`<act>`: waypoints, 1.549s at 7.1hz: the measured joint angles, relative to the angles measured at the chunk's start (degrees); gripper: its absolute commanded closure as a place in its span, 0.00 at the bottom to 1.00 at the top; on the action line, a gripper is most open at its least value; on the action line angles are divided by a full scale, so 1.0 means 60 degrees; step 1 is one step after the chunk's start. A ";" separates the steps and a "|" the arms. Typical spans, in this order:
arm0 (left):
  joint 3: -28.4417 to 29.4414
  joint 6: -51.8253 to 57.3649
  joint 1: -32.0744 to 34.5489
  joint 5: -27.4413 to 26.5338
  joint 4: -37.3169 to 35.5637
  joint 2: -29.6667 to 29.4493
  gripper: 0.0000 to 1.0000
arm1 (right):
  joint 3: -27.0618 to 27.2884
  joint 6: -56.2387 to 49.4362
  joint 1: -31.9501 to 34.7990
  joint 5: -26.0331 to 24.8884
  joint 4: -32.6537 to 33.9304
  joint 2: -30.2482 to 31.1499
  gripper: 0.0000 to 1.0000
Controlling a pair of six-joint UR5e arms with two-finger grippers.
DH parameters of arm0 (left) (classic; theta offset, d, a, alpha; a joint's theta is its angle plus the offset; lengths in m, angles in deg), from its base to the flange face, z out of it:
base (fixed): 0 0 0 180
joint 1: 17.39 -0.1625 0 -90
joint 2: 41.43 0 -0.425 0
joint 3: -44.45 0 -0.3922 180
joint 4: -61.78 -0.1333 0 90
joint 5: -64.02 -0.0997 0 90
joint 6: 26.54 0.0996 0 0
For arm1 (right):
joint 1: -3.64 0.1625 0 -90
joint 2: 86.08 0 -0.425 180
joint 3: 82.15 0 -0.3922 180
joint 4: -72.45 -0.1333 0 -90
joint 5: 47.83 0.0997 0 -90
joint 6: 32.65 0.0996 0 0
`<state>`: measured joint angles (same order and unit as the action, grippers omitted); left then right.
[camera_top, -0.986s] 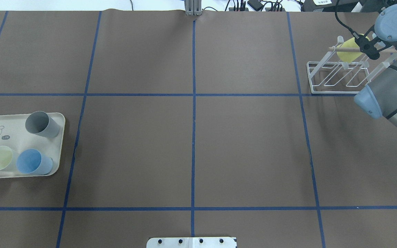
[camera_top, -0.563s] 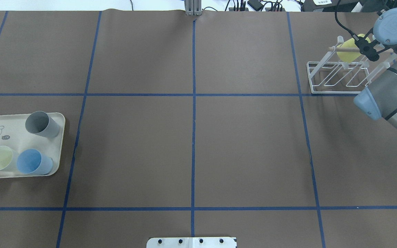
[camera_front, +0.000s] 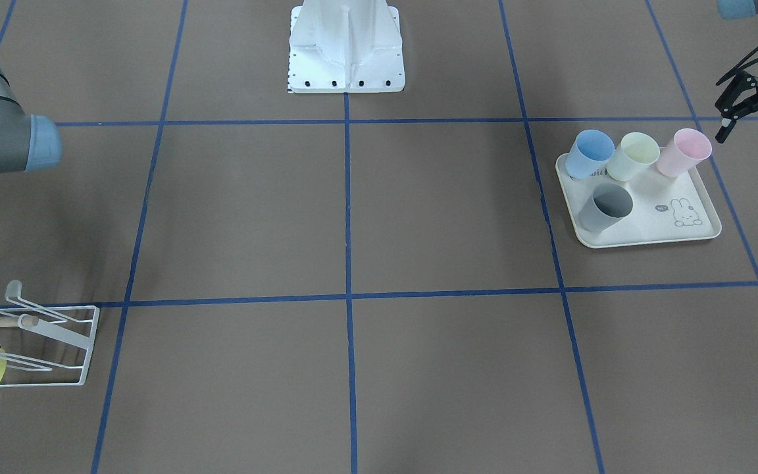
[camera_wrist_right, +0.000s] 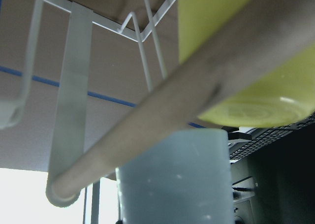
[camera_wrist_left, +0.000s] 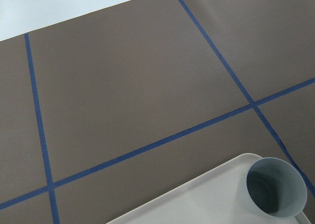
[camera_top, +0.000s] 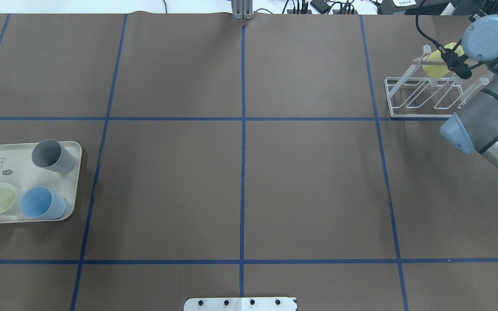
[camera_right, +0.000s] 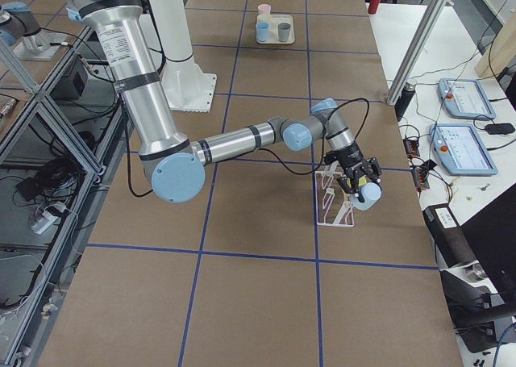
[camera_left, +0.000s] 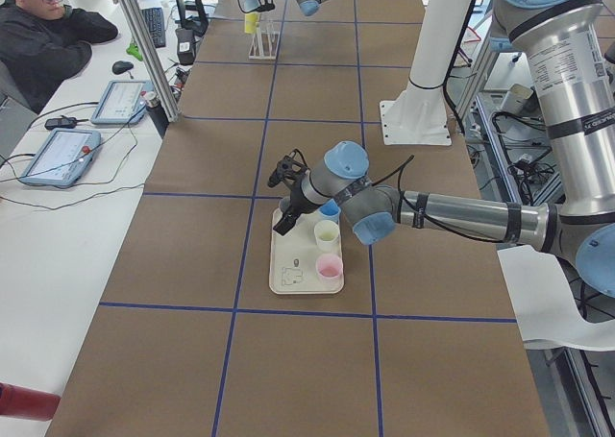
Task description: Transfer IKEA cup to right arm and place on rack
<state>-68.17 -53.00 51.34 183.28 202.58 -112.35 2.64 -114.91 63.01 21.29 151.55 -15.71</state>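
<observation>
Yellow cup (camera_top: 435, 70) is seen at the far right end of the desk (camera_top: 309, 185), tilted among the prongs of the white wire rack (camera_top: 422, 115) and just beside its wooden rod (camera_top: 426, 61). At the far left, a cream tray (camera_top: 20, 172) is set on the desk. A pink cup (camera_front: 682, 151), a pale yellow cup (camera_top: 0, 198) and a blue cup (camera_top: 41, 203) are lined up along one edge of it, and a grey cup (camera_top: 52, 155) is stood apart from them. The left gripper (camera_front: 753, 138) is held above the tray with its fingers spread wide and nothing between them. Blue tape lines are laid across the brown middle of the desk. At the right, the right gripper (camera_top: 454, 65) is holding a light blue cup beside the yellow cup at the rack.
</observation>
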 measured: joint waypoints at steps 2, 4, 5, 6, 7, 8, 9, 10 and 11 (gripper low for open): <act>-0.0004 0.0000 0.0000 0.0000 0.0000 -0.0001 0.00 | -0.0052 0.0035 -0.0090 -0.0169 0.0000 0.0005 1.00; 0.0000 0.0000 0.0000 0.0000 0.0000 -0.0001 0.00 | -0.0132 0.0043 -0.0139 -0.0260 -0.0003 0.0004 1.00; 0.0008 0.0000 0.0000 0.0000 0.0000 -0.0001 0.00 | -0.0172 0.0044 -0.0158 -0.0303 -0.0019 -0.0002 1.00; 0.0014 0.0000 0.0000 0.0000 0.0000 -0.0001 0.00 | -0.0191 0.0045 -0.0172 -0.0328 -0.0042 -0.0007 1.00; 0.0017 0.0000 0.0000 0.0000 0.0000 -0.0001 0.00 | -0.0196 0.0045 -0.0177 -0.0339 -0.0053 -0.0008 0.92; 0.0020 0.0000 0.0000 0.0000 0.0000 -0.0001 0.00 | -0.0200 0.0048 -0.0181 -0.0343 -0.0061 -0.0013 0.73; 0.0020 0.0000 0.0000 0.0000 0.0000 -0.0001 0.00 | -0.0200 0.0064 -0.0181 -0.0344 -0.0068 -0.0018 0.56; 0.0020 0.0000 0.0000 0.0000 0.0000 -0.0001 0.00 | -0.0200 0.0104 -0.0182 -0.0344 -0.0072 -0.0021 0.43; 0.0019 0.0000 0.0000 0.0000 0.0000 -0.0001 0.00 | -0.0195 0.0176 -0.0182 -0.0344 -0.0073 -0.0023 0.36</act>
<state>-68.06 -53.00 51.34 183.29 202.58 -112.36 1.47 -113.86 61.92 19.23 151.11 -15.85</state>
